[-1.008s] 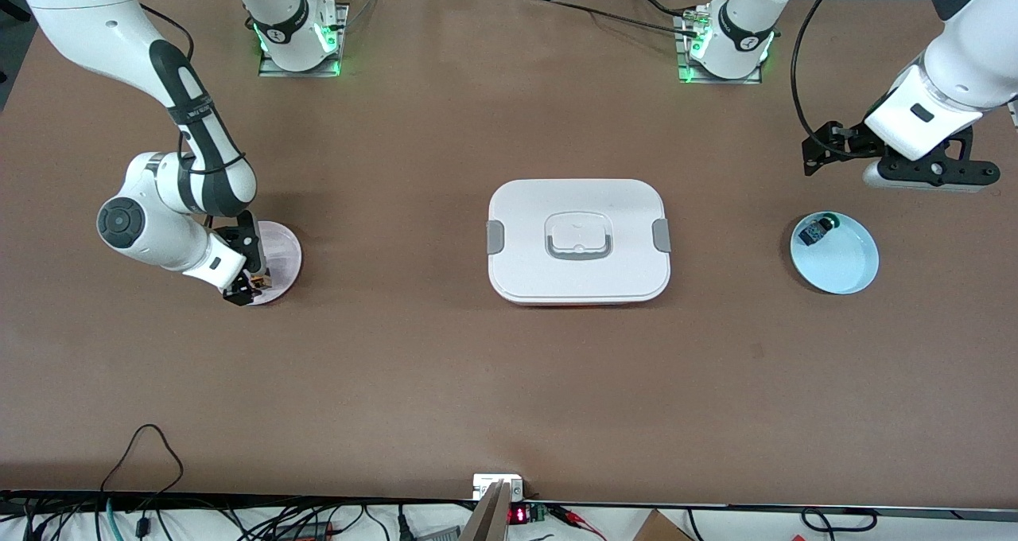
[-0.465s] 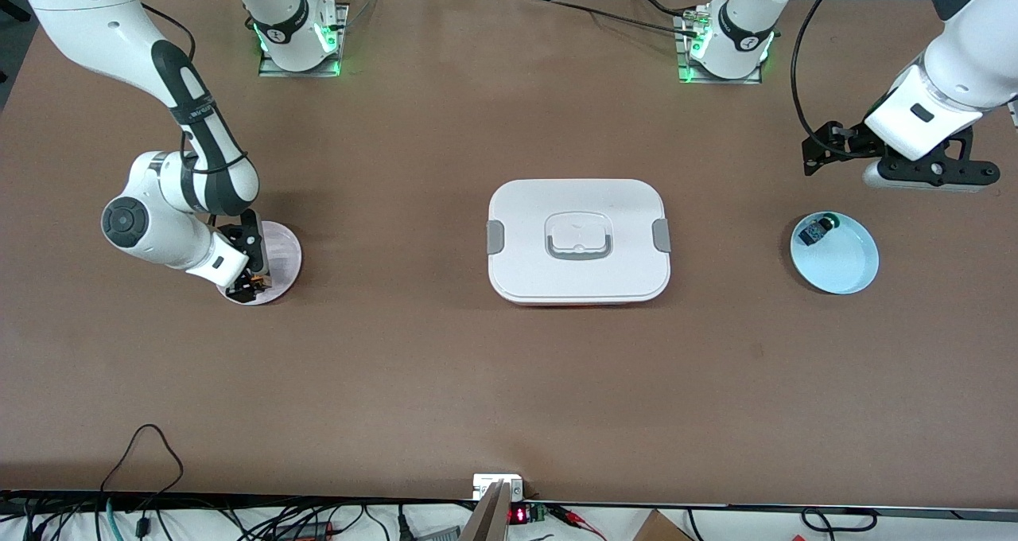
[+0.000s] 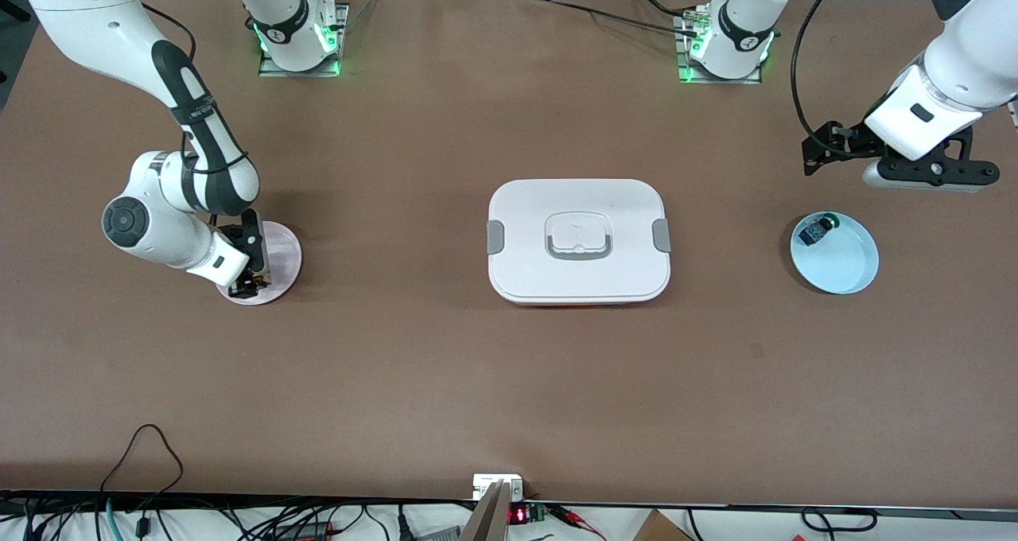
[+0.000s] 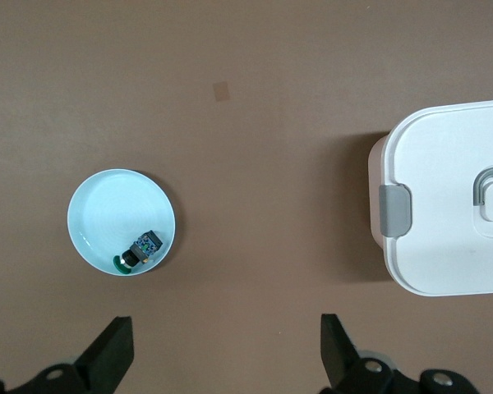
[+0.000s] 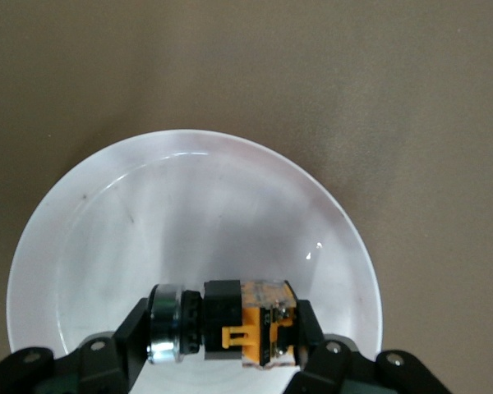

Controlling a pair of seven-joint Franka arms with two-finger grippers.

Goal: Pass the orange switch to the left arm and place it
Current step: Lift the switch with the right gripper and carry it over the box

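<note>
The right gripper [image 5: 222, 332] was closing around the orange switch [image 5: 246, 328] end to end, low over the pink plate [image 3: 280, 247]; the left gripper [image 4: 222, 353] waited wide open, empty, for handover past the box [image 3: 578, 240].

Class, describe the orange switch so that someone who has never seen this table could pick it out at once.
Start at the big white box mid-table, then go toward the right arm's end to the pale pink plate. The right gripper is closing around the orange switch in it. Its orange body sets it apart from the blue-and-black component.
</note>
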